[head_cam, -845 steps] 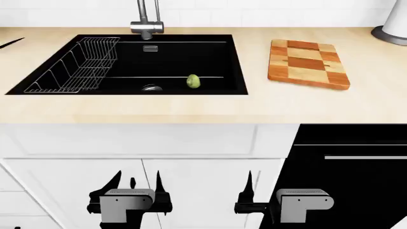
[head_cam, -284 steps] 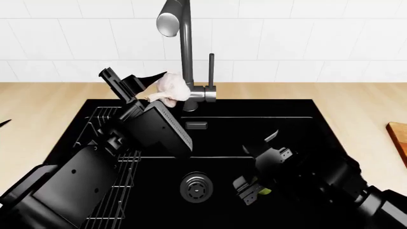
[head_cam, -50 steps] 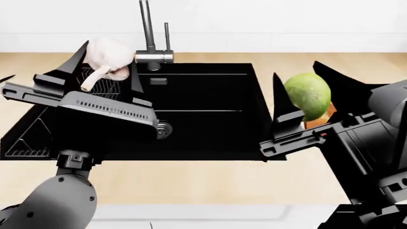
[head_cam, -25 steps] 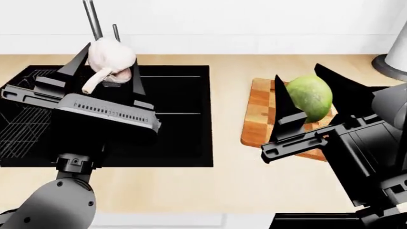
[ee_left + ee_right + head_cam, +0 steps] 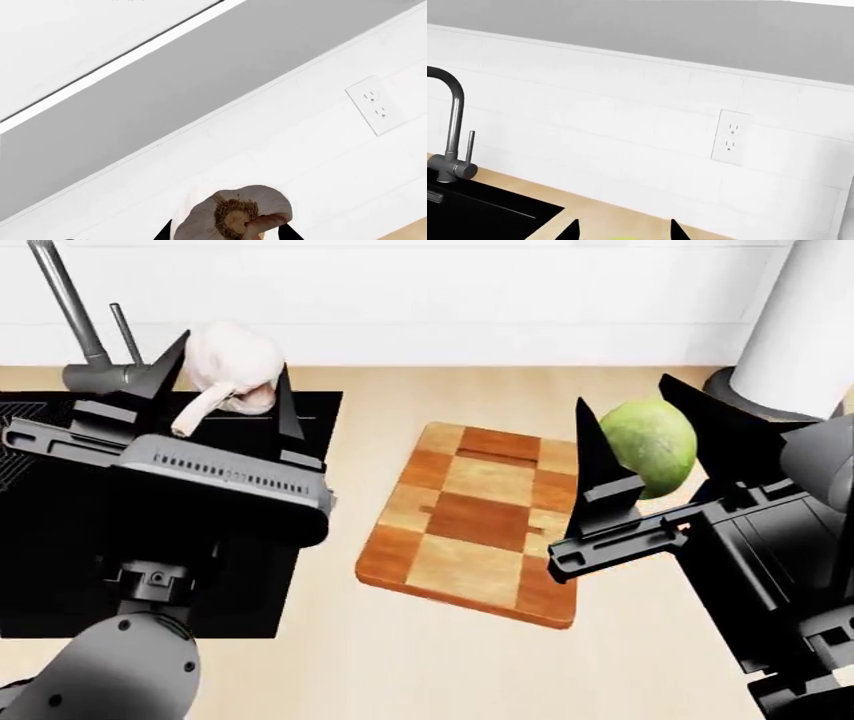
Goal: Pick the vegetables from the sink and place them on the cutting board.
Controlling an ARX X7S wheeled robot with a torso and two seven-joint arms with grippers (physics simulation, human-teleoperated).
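The wooden desk (image 5: 400,680) runs across the head view under a white tiled wall (image 5: 627,100) that carries an outlet (image 5: 730,137). The black sink (image 5: 54,540) is recessed at the left of the desk, with a grey faucet (image 5: 80,325) behind it. The checkered board (image 5: 474,520) lies flat on the desk just right of the sink, bare on top. A white cylinder (image 5: 801,320) stands on a grey base at the far right corner.

The left gripper (image 5: 220,390) is raised above the sink's right edge, its jaws closed on the garlic (image 5: 234,365), whose stem points down and toward the robot; the left wrist view shows the bulb's root end (image 5: 233,215) between the black jaw tips. The right gripper (image 5: 641,455) is raised over the board's right edge, its jaws clamped on the green vegetable (image 5: 650,445), which is clear of the board surface.
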